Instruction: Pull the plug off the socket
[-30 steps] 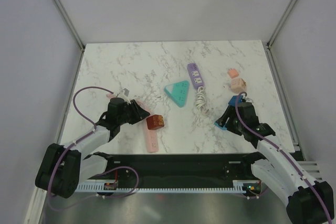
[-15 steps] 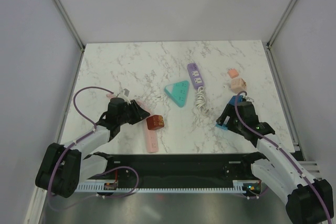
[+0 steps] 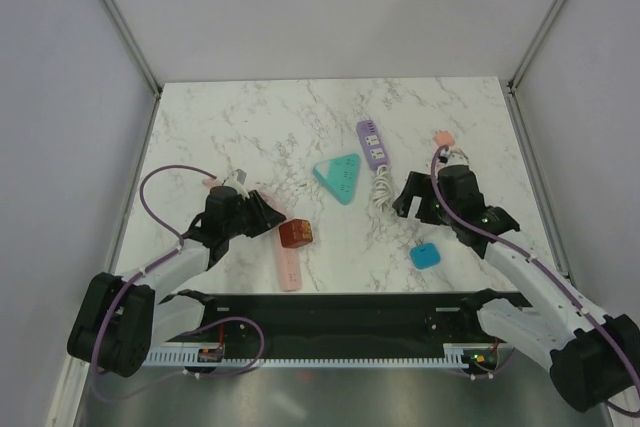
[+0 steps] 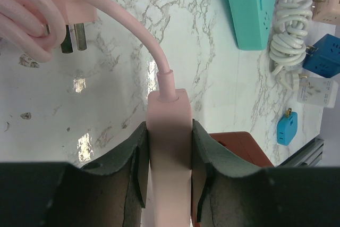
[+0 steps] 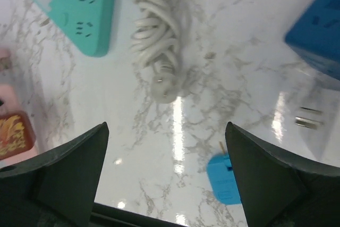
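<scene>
Pink slab socket (image 4: 169, 111) pinched in left claw (image 4: 169, 144).

**Robot test cell in a lab**
A white marble-patterned counter (image 3: 250, 117) is boxed in by grey panel walls (image 3: 330, 7) on aluminium posts (image 3: 115, 17). Nearer than the teal triangular power strip (image 3: 338, 177), a black mounting rail (image 3: 340, 309) and a slotted white cable duct (image 3: 330, 355) line the counter's edge. A lilac power strip (image 3: 372, 143) and a long pink power strip (image 3: 289, 269) lie right and left of it.
</scene>
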Controlling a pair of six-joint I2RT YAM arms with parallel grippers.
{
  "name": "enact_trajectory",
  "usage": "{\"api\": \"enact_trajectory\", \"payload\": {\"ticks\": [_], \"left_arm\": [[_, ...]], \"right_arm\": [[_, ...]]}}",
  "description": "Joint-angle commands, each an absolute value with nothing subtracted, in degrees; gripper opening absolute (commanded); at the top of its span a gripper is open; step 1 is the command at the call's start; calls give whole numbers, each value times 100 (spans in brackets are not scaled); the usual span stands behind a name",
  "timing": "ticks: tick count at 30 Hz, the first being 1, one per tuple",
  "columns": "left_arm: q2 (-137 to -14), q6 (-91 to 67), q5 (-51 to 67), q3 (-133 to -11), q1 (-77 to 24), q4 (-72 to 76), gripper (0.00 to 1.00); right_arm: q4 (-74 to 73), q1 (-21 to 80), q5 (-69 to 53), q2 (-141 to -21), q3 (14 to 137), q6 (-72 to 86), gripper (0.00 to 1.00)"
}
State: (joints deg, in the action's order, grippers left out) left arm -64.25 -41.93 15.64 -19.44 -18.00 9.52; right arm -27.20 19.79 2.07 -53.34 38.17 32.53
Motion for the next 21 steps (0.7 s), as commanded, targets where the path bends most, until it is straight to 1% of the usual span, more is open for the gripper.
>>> {"api": "enact_trajectory", "payload": {"ticks": [1, 2, 5, 7, 8, 11, 13, 17, 21], "left_arm": [[-6346, -4113, 1784, -2092, -1793, 1257, 2], [-6346, -4131, 1784, -2092, -1793, 1266, 2], [-6328, -4140, 1802, -2101, -1793, 1266, 2], [-6328, -4131, 1811, -2101, -1784, 1257, 2], [-6319, -4131, 1811, -2109, -1793, 1248, 2], [-6302, -4140, 1819, -2109, -1793, 1230, 2], [-6293, -4148, 1828, -2109, -1793, 1222, 2], [-6232, -4157, 1837, -2109, -1793, 1187, 2], [-6152, -4148, 1819, -2092, -1793, 1125, 2]], "right_arm": [[-2041, 2608, -324, -5572, 4096, 3041, 98], [-1639, 3037, -456, -5703, 4078, 3119, 98], [-969, 3811, -746, -6011, 4008, 3392, 98], [-432, 4173, -809, -6432, 4078, 3532, 98], [-187, 4532, -765, -6747, 4217, 3559, 98], [156, 5139, -695, -7432, 4604, 3560, 98], [263, 5421, -677, -7777, 4798, 3525, 98], [474, 5677, -677, -8567, 5167, 3551, 98], [694, 5722, -659, -8885, 5186, 3691, 98]]}}
